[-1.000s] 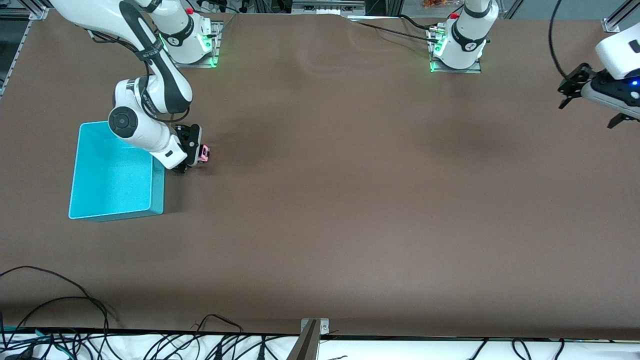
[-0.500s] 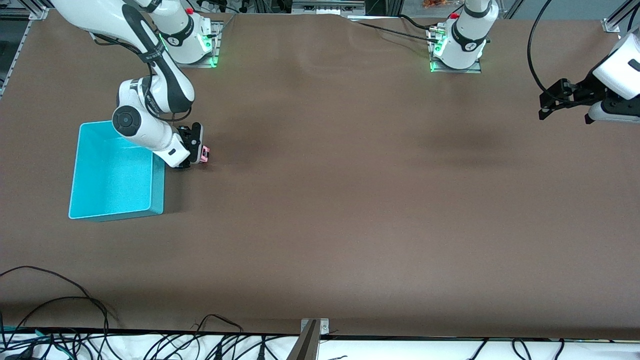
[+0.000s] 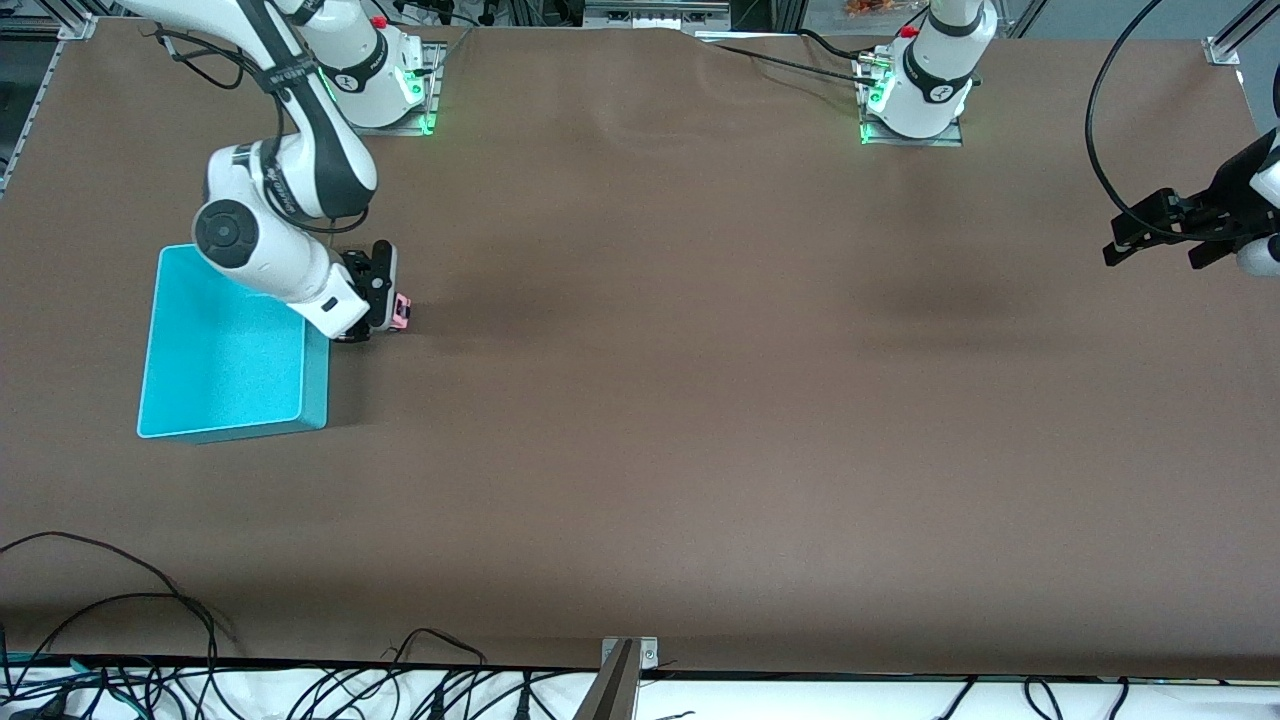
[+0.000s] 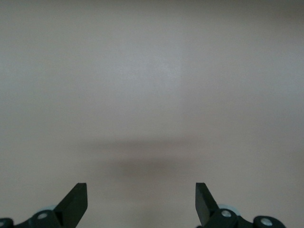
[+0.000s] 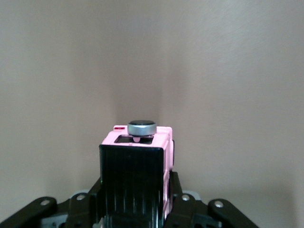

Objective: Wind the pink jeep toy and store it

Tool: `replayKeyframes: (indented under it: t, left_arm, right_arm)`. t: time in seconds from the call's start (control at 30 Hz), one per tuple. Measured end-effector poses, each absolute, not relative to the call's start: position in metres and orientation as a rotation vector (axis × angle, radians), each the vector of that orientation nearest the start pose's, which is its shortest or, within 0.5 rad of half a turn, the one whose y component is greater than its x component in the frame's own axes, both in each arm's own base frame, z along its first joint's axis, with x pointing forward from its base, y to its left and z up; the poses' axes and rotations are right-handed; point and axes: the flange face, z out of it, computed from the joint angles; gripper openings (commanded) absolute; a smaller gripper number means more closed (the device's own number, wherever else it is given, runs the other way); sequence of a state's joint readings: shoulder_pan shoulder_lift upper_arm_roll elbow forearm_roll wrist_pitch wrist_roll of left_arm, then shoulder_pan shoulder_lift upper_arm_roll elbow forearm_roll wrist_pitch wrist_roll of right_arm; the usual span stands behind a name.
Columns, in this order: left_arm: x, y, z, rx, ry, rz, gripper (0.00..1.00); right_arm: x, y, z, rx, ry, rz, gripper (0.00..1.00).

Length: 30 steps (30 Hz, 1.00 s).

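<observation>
**Mia:** Where is the little boxy pink jeep toy with the black roof (image 3: pixel 402 312)?

**Ben:** It is pinched in the right end effector (image 3: pixel 388 312); the two fingers are squeezed onto its sides; it sits low over the brown counter (image 3: pixel 700 400), just beside the open cyan plastic bin (image 3: pixel 315 385), at the right arm's end; I cannot tell if its wheels touch the counter.

**Mia:** What could go wrong?

**Ben:** I think the jeep could slip; it is tiny and smooth, and the fingers only hold a small bit of it; if the wheels get pulled back along the counter to wind it, a hard push could twist it loose; it could also bump the bin wall on the way in, because the bin is so close; if it drops wound up, it may roll away.

**Mia:** And the other arm?

**Ben:** The left end effector (image 3: pixel 1160 232) waits over the left arm's end of the counter; its fingers are spread apart and hold nothing.

**Mia:** How many things are there?

**Ben:** One jeep; one bin; two arms; two end effectors.
</observation>
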<state>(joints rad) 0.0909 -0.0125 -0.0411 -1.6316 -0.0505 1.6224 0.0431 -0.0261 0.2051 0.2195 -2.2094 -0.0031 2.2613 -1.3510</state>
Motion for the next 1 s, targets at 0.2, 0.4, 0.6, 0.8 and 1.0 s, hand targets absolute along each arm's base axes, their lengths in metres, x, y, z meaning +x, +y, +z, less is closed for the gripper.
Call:
replayKeyframes:
  t: [0.2, 0.4, 0.6, 0.8, 1.0]
  left_arm:
    - [0.556, 0.013, 0.609, -3.191, 0.012, -0.015, 1.0]
    - [0.556, 0.013, 0.608, -3.192, 0.014, -0.008, 1.0]
    - [0.556, 0.013, 0.608, -3.192, 0.014, -0.006, 1.0]
    - [0.556, 0.012, 0.607, -3.192, 0.014, -0.004, 1.0]
    - [0.557, 0.012, 0.605, -3.192, 0.015, 0.005, 1.0]
  right_arm:
    - [0.554, 0.102, 0.34, -2.156, -2.088, 0.199, 0.01]
    - [0.567, 0.068, 0.371, -2.145, -2.053, 0.257, 0.01]
    - [0.567, 0.007, 0.368, -2.085, -2.062, 0.282, 0.01]
    - [0.554, -0.057, 0.348, -2.031, -2.044, 0.306, 0.01]
    - [0.532, -0.102, 0.315, -1.98, -2.065, 0.294, 0.01]
